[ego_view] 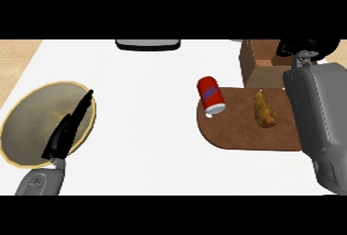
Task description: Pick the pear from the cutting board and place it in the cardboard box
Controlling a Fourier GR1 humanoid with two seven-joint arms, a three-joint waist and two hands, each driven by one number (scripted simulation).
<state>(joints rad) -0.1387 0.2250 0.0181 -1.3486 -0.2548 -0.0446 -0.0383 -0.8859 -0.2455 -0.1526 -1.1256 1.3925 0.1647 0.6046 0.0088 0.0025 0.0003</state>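
Pear [264, 109] lying on the brown cutting board [237, 133] at right of centre, long axis running nearly top to bottom in the frame, thin stem end toward the top, fatter end toward the bottom. Not held, not touched by anything. Just left of it on the same board, a red can [210, 94] on its side, white end pointing down-frame and hanging near the board's left edge.

Right hand [307, 47] up in the upper right corner, beyond the end of the grey right forearm [318, 119] that runs up the right edge. Dark shape only; cannot tell whether spread or curled. Positioned over or just beside the cardboard box [261, 64], which sits against the board's top edge.

Left hand [68, 128] at lower left, straight and pressed together, edge-on, above a round yellow-rimmed plate [20, 110]. Holding nothing, resting, well apart from the board.

Key relation: pear down-frame and left of the right hand, close alongside the right forearm; right arm clearly the nearer one. Judged next: draw back down-frame toward the pear, then close across its narrow width rather than along its length. Short carry afterwards, box being just above the stem end. Risk worth watching: nudging the can, a near neighbour on the white worktop [149, 101] side.
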